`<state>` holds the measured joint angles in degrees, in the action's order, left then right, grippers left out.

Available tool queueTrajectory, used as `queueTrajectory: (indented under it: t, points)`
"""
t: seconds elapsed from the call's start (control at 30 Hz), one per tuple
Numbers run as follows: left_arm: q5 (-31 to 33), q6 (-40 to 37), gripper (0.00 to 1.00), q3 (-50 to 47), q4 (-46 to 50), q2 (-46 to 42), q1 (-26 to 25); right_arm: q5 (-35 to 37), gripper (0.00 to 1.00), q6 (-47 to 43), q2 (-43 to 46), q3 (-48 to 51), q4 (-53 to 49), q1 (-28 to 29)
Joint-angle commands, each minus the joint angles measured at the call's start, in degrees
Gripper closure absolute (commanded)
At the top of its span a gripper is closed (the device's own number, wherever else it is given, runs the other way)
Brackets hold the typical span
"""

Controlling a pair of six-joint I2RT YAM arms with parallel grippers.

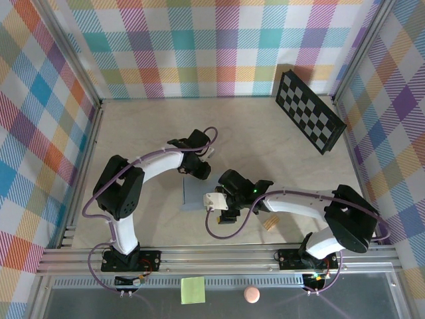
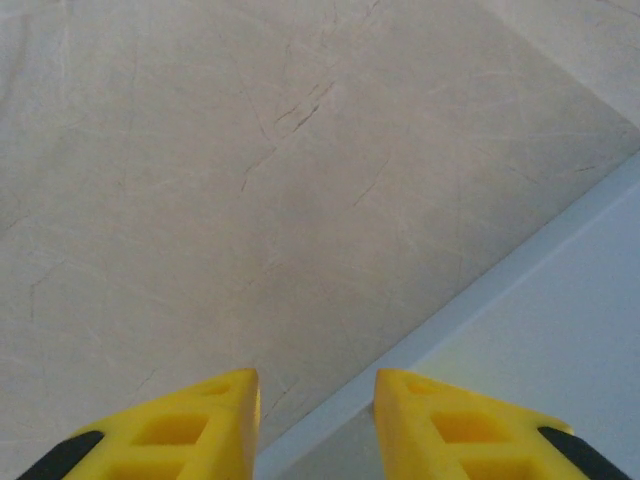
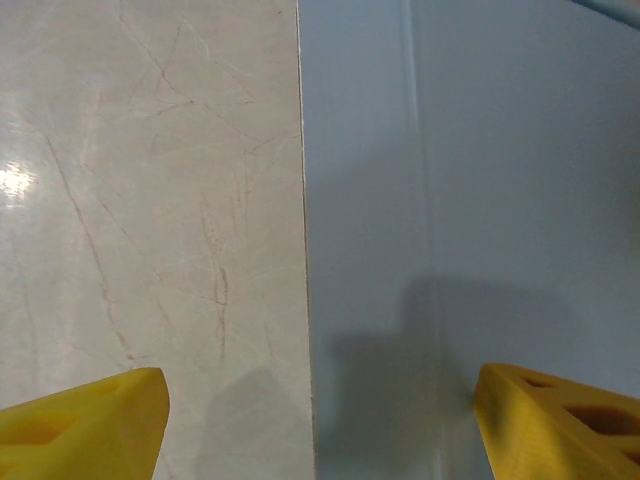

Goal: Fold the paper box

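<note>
Flat pale grey cardboard paper box (image 1: 194, 194) lies on the marbled beige tabletop (image 1: 146, 126), between my arms. My right claw (image 3: 320, 430) is released, spread wide, straddling one box edge that runs straight ahead; probably the nearer arm. My left claw (image 2: 317, 420) is part-open and empty, box off its right.
</note>
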<state>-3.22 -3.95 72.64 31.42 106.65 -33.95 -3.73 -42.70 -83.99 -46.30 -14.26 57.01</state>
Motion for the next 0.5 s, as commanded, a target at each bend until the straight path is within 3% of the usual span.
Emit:
queueTrajectory:
  t: [0.0, 0.2, 0.47]
  points:
    - [2.8, -0.7, 0.65, -0.1, 3.2, 3.8, 0.0, 1.8, 0.2, -5.0, -0.9, -1.5, 3.7, 0.5]
    - [3.1, -0.9, 0.65, 1.1, 4.1, 4.7, 0.1, 8.8, 0.24, -8.5, -1.4, -1.5, 9.1, 0.9]
    - [3.1, -1.2, 0.66, 2.8, 5.2, 5.7, 0.1, 12.0, 0.29, -14.7, -2.1, -3.5, 10.2, 0.7]
